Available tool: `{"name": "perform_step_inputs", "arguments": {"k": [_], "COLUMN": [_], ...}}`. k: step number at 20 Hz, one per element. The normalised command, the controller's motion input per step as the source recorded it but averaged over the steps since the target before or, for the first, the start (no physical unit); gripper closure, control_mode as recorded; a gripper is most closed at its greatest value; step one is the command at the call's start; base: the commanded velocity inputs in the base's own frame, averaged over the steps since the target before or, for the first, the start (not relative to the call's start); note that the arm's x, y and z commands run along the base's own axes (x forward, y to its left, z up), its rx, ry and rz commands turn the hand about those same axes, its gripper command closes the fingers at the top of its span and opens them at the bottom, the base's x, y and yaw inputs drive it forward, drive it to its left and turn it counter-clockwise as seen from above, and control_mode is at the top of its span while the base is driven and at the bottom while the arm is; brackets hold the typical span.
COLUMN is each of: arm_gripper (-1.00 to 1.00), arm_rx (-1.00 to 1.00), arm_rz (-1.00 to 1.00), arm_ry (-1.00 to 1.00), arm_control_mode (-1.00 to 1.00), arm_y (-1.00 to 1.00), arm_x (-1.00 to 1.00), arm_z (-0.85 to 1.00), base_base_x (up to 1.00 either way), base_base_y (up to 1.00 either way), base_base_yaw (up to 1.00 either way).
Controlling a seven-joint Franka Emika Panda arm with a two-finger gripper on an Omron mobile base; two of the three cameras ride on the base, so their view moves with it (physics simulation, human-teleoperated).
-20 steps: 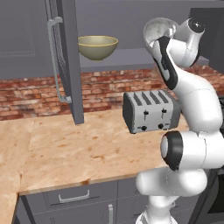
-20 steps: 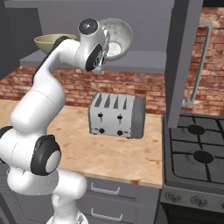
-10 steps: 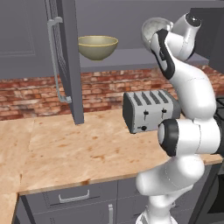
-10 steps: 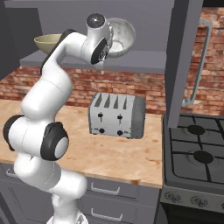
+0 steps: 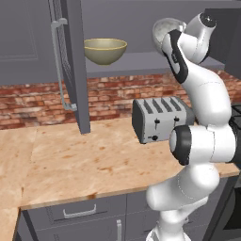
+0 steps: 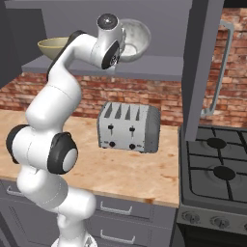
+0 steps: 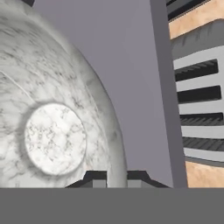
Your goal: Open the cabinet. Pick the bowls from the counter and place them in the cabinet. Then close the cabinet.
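The cabinet stands open, its left door [image 5: 70, 66] and right door [image 6: 202, 67] swung out. The olive-tan bowl [image 5: 105, 51] [image 6: 52, 46] rests upright on the cabinet floor [image 5: 136, 61] at its left. My gripper [image 7: 116, 177] is shut on the rim of the white marbled bowl [image 5: 164, 32] [image 6: 136, 38] and holds it tilted on edge, up at the cabinet opening, right of the olive bowl. The hand view faces the marbled bowl's inside [image 7: 52, 131] and round bottom. The counter [image 5: 84, 160] [image 6: 120, 169] lies below.
A silver toaster [image 5: 160, 117] [image 6: 128, 126] [image 7: 201, 100] stands on the counter directly below the held bowl. Long bar handles [image 5: 59, 61] [image 6: 219, 72] stick out from the open doors. A gas stove [image 6: 217, 164] adjoins the counter on the right. Drawers [image 5: 80, 212] run under the counter.
The hand has risen a little and the arm has turned, carrying the marbled bowl slightly higher at the cabinet opening. The olive bowl and the doors have not moved.
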Motion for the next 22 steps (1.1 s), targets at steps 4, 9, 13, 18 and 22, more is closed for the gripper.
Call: {"name": "perform_step_inputs", "arguments": {"k": [4, 9, 13, 18, 22], "arm_gripper": [-1.00, -1.00, -1.00, -1.00, -1.00], "arm_rx": [0.00, 0.00, 0.00, 0.00, 0.00], "arm_rz": [0.00, 0.00, 0.00, 0.00, 0.00], "arm_ry": [-0.05, -0.16, -0.25, -0.20, -0.14], "arm_control_mode": [-1.00, -1.00, -1.00, -1.00, -1.00], "arm_y": [0.00, 0.00, 0.00, 0.00, -0.01], "arm_x": [0.00, 0.00, -0.01, -0.12, -0.42], "arm_z": [0.00, 0.00, 0.00, 0.00, 0.03], "base_base_x": [0.00, 0.00, 0.00, 0.00, 0.00], "base_base_y": [0.00, 0.00, 0.00, 0.00, 0.00], "base_base_yaw": [0.00, 0.00, 0.00, 0.00, 0.00]}}
